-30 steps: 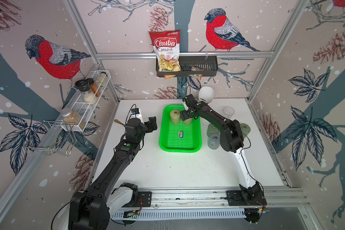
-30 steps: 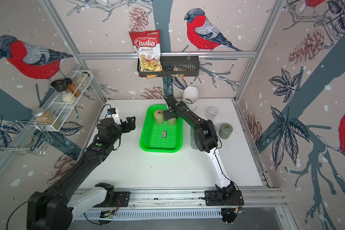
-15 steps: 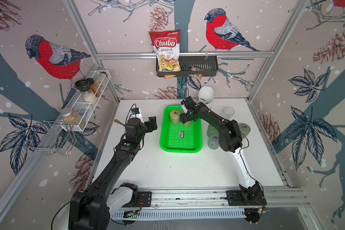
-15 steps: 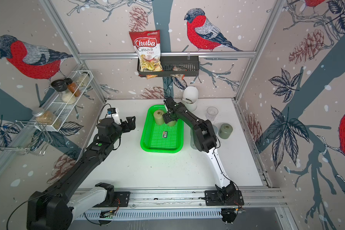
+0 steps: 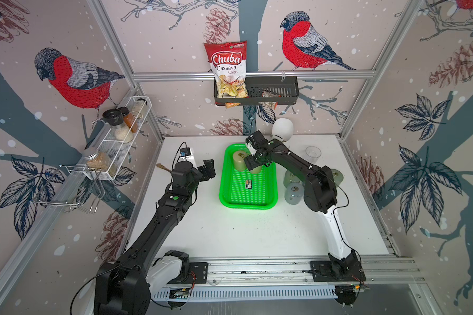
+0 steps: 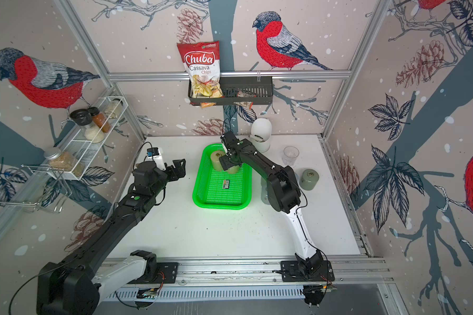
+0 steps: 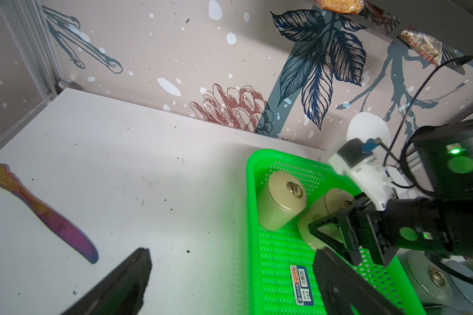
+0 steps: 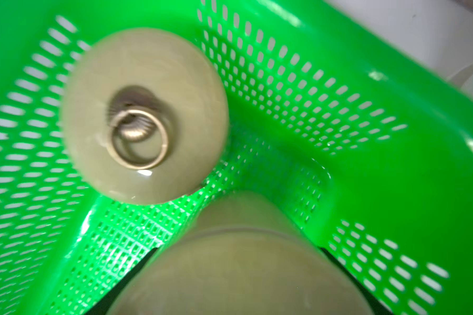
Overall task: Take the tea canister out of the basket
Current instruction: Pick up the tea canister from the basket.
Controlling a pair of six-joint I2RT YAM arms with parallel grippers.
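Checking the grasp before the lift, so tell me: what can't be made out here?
- Held tea canister: cut off by the bottom edge in the right wrist view. In both top views the right end effector covers most of it.
- Other canister: blurred in the right wrist view.
- Label in the basket: print too small to read.
- Grey canisters: partly behind the right arm.

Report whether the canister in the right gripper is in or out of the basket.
In. The tea canister, clamped in the right gripper, is within the basket rim, beside another canister.
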